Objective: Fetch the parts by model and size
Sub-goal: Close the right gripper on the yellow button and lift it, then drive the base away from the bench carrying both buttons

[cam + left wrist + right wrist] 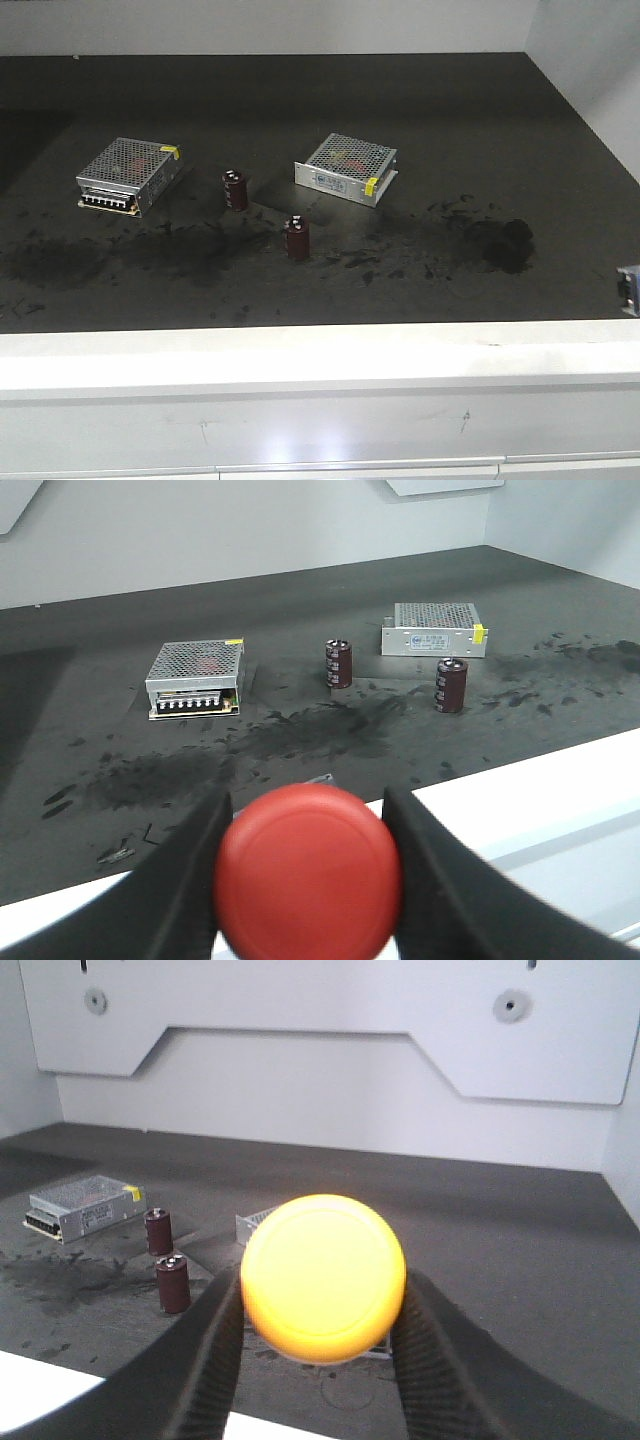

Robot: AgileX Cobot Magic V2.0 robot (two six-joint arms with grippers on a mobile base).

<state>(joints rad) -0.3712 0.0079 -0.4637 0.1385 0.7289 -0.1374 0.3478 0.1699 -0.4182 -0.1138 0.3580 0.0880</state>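
Observation:
In the left wrist view my left gripper (305, 808) is shut on the red-capped push-button switch (308, 880). Its round cap fills the gap between the black fingers (175, 880) and its base is hidden. It hangs over the table's white front ledge. In the right wrist view my right gripper (322, 1285) is shut on the yellow-capped push-button switch (323, 1275), held above the dark table. Its base is hidden too. Neither arm shows in the front view, only a small blue-white bit (629, 288) at the right edge.
On the dark mat (450, 120) lie two silver perforated power supply boxes (128, 175) (346, 168) and two upright dark brown capacitors (235, 190) (297, 238). Black smudges mark the mat (505, 245). A white ledge (320, 350) runs along the front, with walls behind and at the right.

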